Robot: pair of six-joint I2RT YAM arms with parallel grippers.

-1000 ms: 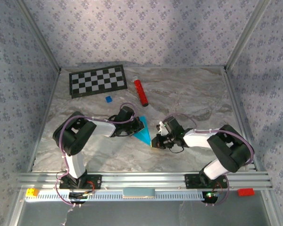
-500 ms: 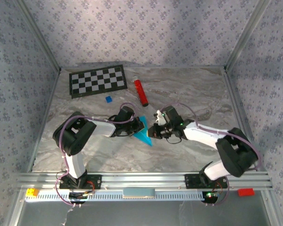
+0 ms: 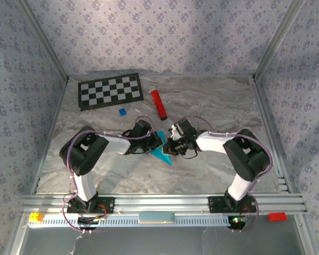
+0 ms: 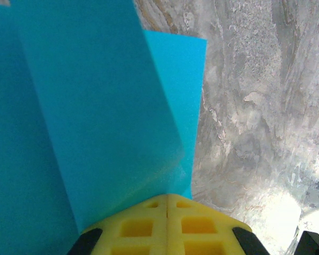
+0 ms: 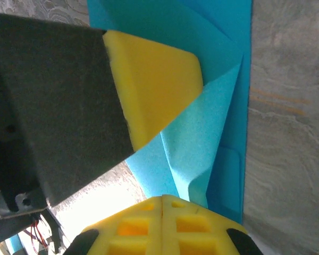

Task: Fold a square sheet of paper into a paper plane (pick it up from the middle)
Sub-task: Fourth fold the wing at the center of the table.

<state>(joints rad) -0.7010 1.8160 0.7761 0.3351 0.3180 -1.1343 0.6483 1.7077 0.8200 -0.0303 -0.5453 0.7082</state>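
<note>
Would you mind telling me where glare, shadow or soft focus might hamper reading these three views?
Top external view: evenly lit and sharp, with soft shadow bands on the back wall. Left wrist view: a blown-out glare patch on the table at lower right; the blue paper is close to the lens and flatly lit. Right wrist view: glare whitens the table at lower left.

The left arm and right arm stretched low and inward over the surface. The left gripper and right gripper nearly met tip to tip, both with jaws closed.
</note>
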